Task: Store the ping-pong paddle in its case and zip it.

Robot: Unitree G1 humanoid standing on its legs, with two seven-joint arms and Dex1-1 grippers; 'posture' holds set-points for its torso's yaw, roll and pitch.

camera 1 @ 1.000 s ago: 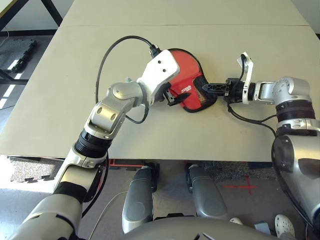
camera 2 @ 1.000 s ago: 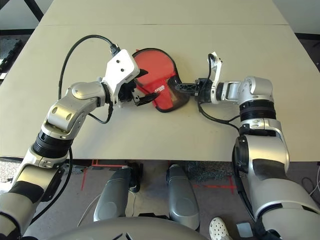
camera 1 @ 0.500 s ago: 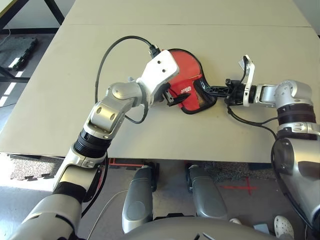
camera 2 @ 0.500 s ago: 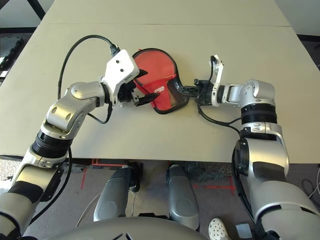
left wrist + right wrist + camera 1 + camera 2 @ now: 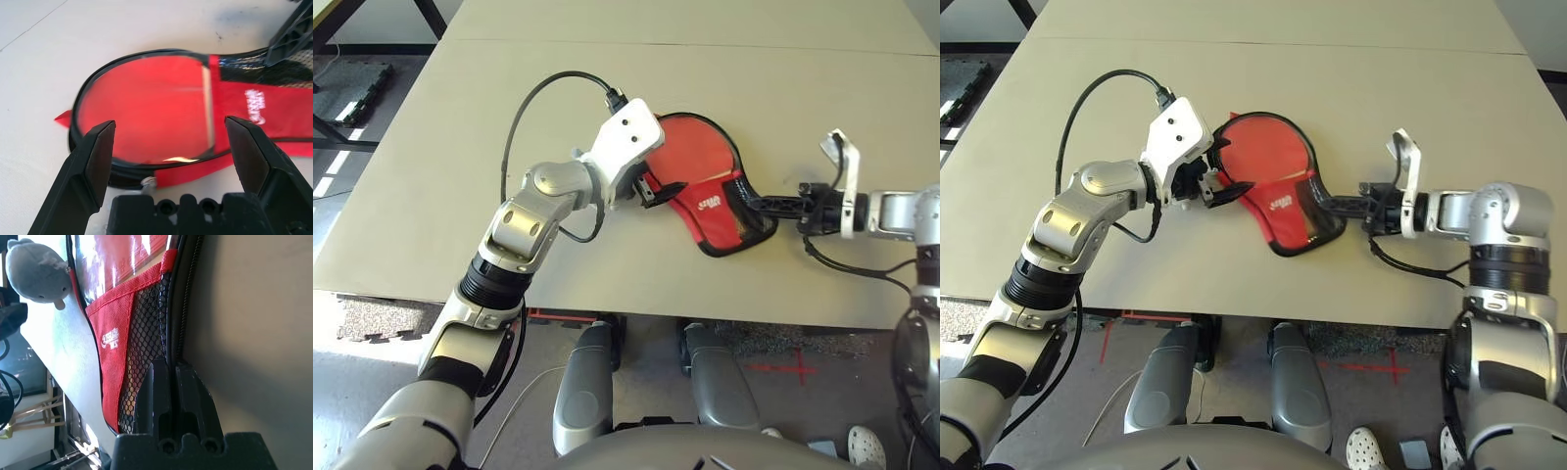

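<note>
The right gripper pinches the case's edge, perhaps its zip; case shifted rightward. Left gripper gapes wide.

Lit brightly across the broad beige tabletop; burnt nearly white on the grey floor at far left. Streaked with glare on the red fabric case's clear plastic window, softly shadowed alongside. Blurred around the small white logo from the left wrist.

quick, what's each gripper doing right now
Left gripper: open, holding nothing.
Right gripper: closed on the edge of the red case.
</note>
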